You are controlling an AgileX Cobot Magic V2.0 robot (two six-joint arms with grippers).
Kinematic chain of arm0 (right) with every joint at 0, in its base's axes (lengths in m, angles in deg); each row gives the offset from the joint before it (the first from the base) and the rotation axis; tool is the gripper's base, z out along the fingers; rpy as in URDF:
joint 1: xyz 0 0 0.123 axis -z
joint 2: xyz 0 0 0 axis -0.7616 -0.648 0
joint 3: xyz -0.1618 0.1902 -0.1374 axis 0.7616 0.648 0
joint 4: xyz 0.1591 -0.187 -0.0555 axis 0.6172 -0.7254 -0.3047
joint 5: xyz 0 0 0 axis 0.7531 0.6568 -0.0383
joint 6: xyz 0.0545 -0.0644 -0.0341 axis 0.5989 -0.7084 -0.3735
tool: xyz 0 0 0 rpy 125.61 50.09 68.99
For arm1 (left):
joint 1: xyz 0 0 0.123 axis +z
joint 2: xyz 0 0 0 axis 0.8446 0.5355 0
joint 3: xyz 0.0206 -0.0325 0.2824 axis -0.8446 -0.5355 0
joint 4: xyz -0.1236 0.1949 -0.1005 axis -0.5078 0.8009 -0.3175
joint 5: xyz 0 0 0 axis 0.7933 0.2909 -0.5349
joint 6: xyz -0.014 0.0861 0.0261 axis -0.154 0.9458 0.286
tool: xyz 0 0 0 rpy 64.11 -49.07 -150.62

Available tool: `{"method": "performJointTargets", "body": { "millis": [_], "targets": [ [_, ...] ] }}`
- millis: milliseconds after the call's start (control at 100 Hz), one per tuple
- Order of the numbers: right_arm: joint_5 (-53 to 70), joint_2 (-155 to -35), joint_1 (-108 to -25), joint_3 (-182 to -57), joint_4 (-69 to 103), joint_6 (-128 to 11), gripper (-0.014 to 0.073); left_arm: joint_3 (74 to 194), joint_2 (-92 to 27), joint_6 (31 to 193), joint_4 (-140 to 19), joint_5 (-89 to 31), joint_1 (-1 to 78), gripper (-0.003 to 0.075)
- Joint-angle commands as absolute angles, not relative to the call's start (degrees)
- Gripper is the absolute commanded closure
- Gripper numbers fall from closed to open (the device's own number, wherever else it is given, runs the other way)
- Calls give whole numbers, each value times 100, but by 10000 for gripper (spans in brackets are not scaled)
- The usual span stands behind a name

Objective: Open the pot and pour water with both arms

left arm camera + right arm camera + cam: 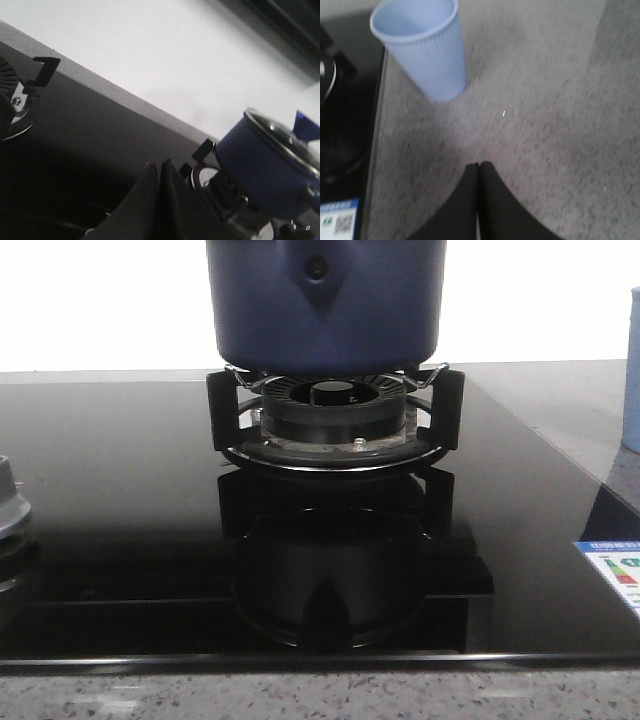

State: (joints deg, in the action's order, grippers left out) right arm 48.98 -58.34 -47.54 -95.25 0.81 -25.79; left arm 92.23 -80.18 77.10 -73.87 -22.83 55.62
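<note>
A: Item 1, pot [325,305]?
B: Dark blue, upright on burner [335,415] of black hob [120,510], centre-back. Lid [280,132] on, per left wrist cam.
A: Item 2?
B: Pale blue cup [427,50], upright on grey tabletop [545,125], beside hob's right edge.
A: Tools?
B: Left tool [161,170]: fingers pressed together, holding nothing, over hob near pot. Right tool [479,172]: same, closed & empty, over tabletop near cup.

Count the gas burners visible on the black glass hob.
2: one burner under the dark navy-blue metal pot, one at the hob's left edge, cut off. Others may lie outside view.
</note>
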Motion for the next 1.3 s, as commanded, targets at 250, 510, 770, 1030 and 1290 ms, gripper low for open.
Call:
{"method": "performJointTargets", "body": {
  "millis": [250, 510, 770, 1030, 1290],
  "targets": [
    [5416, -6673, -5315, -10295, 1500, -3504, 665, 11119, -5607, 13045, -10811, -527, 5203, 722],
    [5295, -6673, -5329, -10309, 1522, -3953, 665, 12427, -3724, 15440, -12003, 911, 4764, 722],
    [5268, -6673, -5329, -10309, 1522, -3964, 664, 13708, -2221, 17106, -11990, 1439, 4317, 430],
    [5163, -6673, -5329, -10309, 1511, -3964, 624, 14542, -1164, 17119, -11990, 965, 3967, 206],
    [5150, -6673, -5329, -10309, 1511, -3964, 593, 15255, -391, 17119, -12256, 838, 3967, 174]
  ]
}}
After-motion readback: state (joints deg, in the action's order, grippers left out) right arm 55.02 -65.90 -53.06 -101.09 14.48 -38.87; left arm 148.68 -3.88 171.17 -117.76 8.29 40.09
